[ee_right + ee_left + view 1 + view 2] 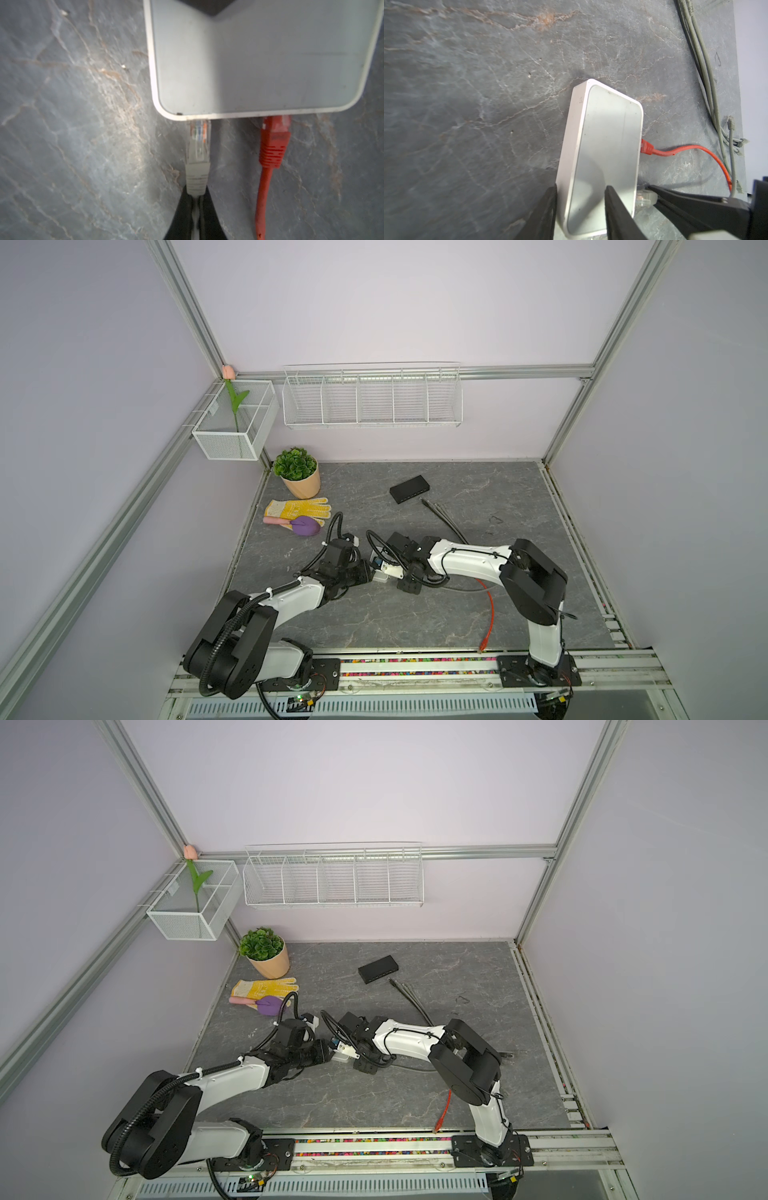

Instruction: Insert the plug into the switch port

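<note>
The white switch (608, 145) lies flat on the grey stone table, small in both top views (379, 576) (340, 1056). My left gripper (581, 188) is shut on its near end, one finger over its top, the other at its back side. The clear plug (199, 143) on a grey cable is pinched by its boot in my shut right gripper (196, 195). The plug points straight at the switch's (259, 62) port side, its tip under the rim. It is not yet fully in. A red plug (274, 143) sits in the neighbouring port.
The red cable (491, 610) runs to the table's front edge. A black switch box (409, 488) and a bundle of grey cables (444, 518) lie behind. At the back left are a potted plant (297, 472), a yellow glove (297, 508) and a purple object (307, 526).
</note>
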Controlling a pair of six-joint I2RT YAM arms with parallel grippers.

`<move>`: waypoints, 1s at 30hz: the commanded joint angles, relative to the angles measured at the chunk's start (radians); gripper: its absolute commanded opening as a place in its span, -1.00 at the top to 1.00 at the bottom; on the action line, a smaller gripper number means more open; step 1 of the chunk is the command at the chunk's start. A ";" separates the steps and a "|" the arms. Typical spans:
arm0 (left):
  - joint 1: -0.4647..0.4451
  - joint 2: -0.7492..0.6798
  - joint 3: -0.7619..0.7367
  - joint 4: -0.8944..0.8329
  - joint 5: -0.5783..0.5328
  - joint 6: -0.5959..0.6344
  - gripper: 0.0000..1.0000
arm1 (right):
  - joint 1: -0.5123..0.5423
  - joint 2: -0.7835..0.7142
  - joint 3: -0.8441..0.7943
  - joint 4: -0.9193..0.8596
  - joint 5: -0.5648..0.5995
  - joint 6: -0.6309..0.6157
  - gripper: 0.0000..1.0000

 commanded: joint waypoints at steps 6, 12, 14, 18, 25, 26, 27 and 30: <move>0.008 -0.024 -0.014 -0.022 -0.002 0.023 0.25 | -0.003 -0.042 -0.014 -0.003 -0.012 0.010 0.87; 0.007 -0.029 -0.011 -0.026 0.001 0.028 0.25 | -0.003 -0.048 0.001 -0.039 -0.035 0.000 0.87; 0.008 -0.029 -0.009 -0.029 0.002 0.030 0.25 | -0.003 -0.037 0.022 -0.070 -0.046 -0.006 0.87; 0.008 -0.040 -0.011 -0.034 0.001 0.030 0.25 | -0.002 -0.026 0.043 -0.104 -0.048 -0.010 0.87; 0.010 -0.064 -0.010 -0.053 -0.002 0.042 0.25 | -0.005 -0.022 0.056 -0.134 -0.034 -0.013 0.87; 0.010 -0.071 -0.009 -0.062 -0.004 0.043 0.24 | -0.004 -0.024 0.057 -0.135 -0.030 -0.011 0.87; 0.010 -0.078 -0.007 -0.070 -0.004 0.043 0.20 | -0.004 -0.024 0.058 -0.135 -0.027 -0.010 0.87; 0.011 -0.130 -0.003 -0.103 -0.005 0.045 0.09 | -0.010 -0.044 0.050 -0.134 -0.032 -0.009 0.87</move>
